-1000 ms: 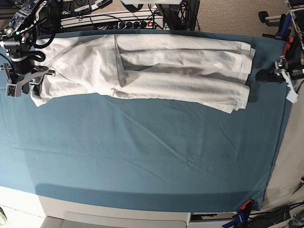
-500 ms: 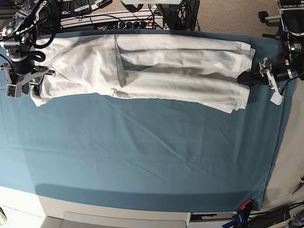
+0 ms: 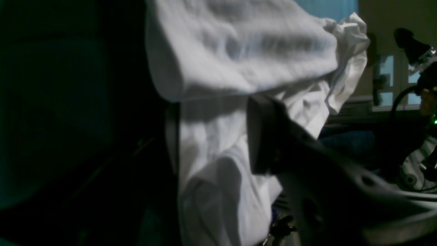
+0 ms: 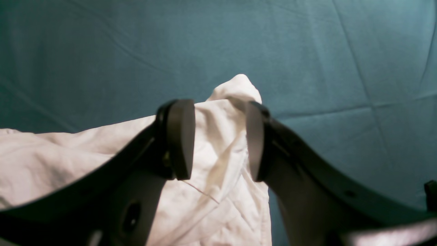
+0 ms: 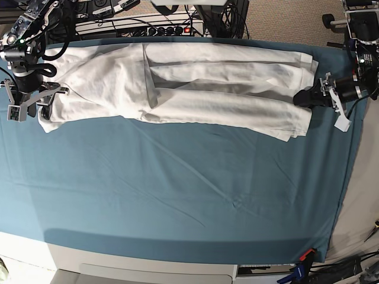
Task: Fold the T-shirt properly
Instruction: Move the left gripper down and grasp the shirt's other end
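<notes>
From overhead, the T-shirt (image 5: 177, 86) lies as a long narrow band along the far edge of the bench, on the teal cloth (image 5: 177, 189), so I'd judge the lengthwise folds are made and the step in hand is taking both ends for the crosswise fold. The left tool (image 5: 303, 98) reaches in low and level from the side to the hem end, its tip at the cloth's edge. The right tool (image 5: 52, 93) sits at the opposite end beside a corner of the shirt, its arm coming down from the far corner

Through the left wrist camera the picture is dim. White fabric (image 3: 239, 68) fills the space between the two dark fingers (image 3: 263, 133), a folded edge lying across them. The jaws stand well apart, yet whether they press the cloth or merely straddle it I cannot tell

Through the right wrist camera the fingers (image 4: 181, 136) are parted with a bunched corner of the shirt (image 4: 222, 143) between them, clear space showing on either side, so nothing is gripped

Next, I'd say, both tools must close on their ends, catching every layer, before lifting one end over toward the other
</notes>
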Controlling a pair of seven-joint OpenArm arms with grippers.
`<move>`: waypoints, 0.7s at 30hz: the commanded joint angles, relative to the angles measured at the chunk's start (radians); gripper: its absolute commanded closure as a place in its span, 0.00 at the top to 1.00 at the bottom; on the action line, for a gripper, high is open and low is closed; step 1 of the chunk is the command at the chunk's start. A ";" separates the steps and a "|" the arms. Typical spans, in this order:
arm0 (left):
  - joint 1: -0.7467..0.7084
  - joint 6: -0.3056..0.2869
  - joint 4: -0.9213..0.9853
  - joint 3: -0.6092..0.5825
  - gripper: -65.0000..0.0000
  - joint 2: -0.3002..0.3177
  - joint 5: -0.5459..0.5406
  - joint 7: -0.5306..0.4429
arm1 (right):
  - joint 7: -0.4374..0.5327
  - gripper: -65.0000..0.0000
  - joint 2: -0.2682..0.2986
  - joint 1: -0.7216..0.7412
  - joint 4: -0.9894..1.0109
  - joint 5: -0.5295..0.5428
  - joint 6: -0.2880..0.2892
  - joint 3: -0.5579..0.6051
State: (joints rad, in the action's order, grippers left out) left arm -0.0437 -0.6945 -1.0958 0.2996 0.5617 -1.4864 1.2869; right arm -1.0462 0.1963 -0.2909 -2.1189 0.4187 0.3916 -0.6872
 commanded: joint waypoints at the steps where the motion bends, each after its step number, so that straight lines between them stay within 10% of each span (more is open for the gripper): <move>1: -0.006 0.013 0.005 -0.016 0.40 -0.027 0.003 0.028 | 0.027 0.38 0.014 0.005 -0.014 0.006 0.000 -0.006; 11: -0.006 -0.004 0.005 -0.016 0.01 -0.026 0.003 0.020 | 0.026 0.38 0.014 0.005 -0.014 0.006 0.000 -0.006; 21: -0.006 -0.004 0.005 -0.016 0.00 -0.027 0.003 0.013 | 0.026 0.38 0.014 0.005 -0.013 0.008 0.000 -0.006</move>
State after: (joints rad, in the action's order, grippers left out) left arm -0.0441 -0.7147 -1.0958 0.2996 0.5587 -1.4834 1.2770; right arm -1.0462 0.1963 -0.2909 -2.1189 0.4187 0.3916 -0.6872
